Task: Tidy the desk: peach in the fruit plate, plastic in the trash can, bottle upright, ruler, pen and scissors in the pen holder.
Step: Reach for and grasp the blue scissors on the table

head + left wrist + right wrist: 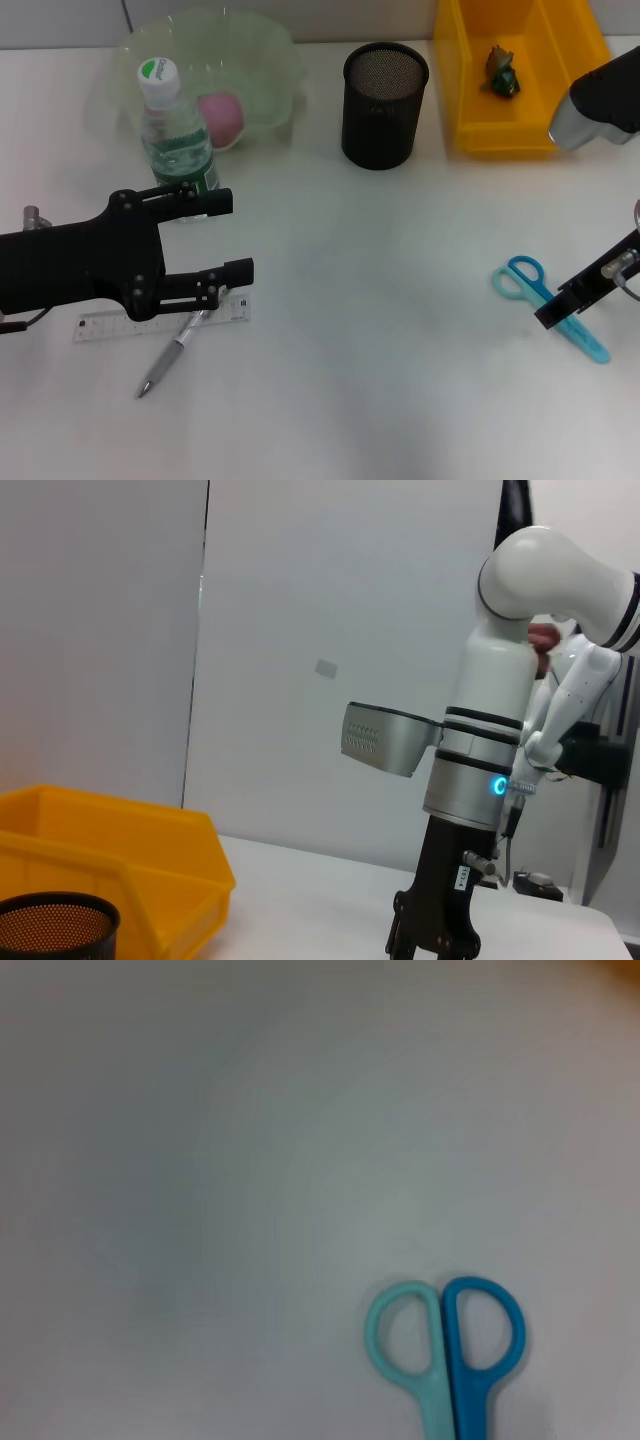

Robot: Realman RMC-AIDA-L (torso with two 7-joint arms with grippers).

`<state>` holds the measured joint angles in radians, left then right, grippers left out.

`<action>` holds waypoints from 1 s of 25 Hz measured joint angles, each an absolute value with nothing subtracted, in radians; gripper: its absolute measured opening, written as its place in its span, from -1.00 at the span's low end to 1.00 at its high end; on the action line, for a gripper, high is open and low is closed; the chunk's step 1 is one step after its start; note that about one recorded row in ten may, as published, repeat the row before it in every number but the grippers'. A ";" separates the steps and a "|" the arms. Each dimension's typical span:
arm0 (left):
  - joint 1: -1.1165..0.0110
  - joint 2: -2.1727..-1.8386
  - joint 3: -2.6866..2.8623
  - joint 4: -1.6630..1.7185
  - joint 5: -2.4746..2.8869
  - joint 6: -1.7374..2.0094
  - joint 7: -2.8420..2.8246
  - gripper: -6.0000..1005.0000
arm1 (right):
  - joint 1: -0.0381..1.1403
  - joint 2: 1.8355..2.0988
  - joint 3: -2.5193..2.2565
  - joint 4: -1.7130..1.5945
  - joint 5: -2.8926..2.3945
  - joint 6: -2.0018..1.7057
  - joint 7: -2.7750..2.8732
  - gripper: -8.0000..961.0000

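Head view shows a white worktop (400, 400) with a black mesh pen holder (385, 105) standing at the back centre, between a pale green translucent fruit plate (265, 50) holding a pink peach (222, 116) and a yellow plastic bin (520, 75) with a crumpled dark green scrap of plastic (500, 72) inside. A clear water bottle with a white cap and green label (175, 130) stands upright just in front of the plate, partly hidden behind the raised upper finger of the left claw (225, 235).

That black claw, its fingers spread wide, holds nothing; its lower finger overlaps a clear plastic ruler (105, 326) and a grey pen (172, 353) that lies slanted across the ruler's near edge. The finger is raised well clear of them.

A pair of scissors with light and dark blue handles (535, 285) lies at the right. The right claw (560, 308) sits over the blades, hiding their middle; it is cut off by the frame edge, and its fingers are apart. Right wrist view shows only the scissor handles (445, 1345) on bare worktop, blades cut off.
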<state>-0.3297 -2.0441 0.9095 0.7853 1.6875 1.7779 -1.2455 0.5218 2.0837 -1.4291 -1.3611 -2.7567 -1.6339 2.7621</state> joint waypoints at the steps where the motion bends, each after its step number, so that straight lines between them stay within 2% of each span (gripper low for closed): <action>1: -0.330 -2.044 0.909 0.785 1.687 1.778 -1.246 0.57 | 0.524 2.084 -1.429 -1.355 -2.757 -1.632 2.762 0.46; 25: -0.330 -2.045 0.899 0.782 1.689 1.778 -1.246 0.57 | 0.540 2.085 -1.443 -1.299 -2.755 -1.596 2.764 0.44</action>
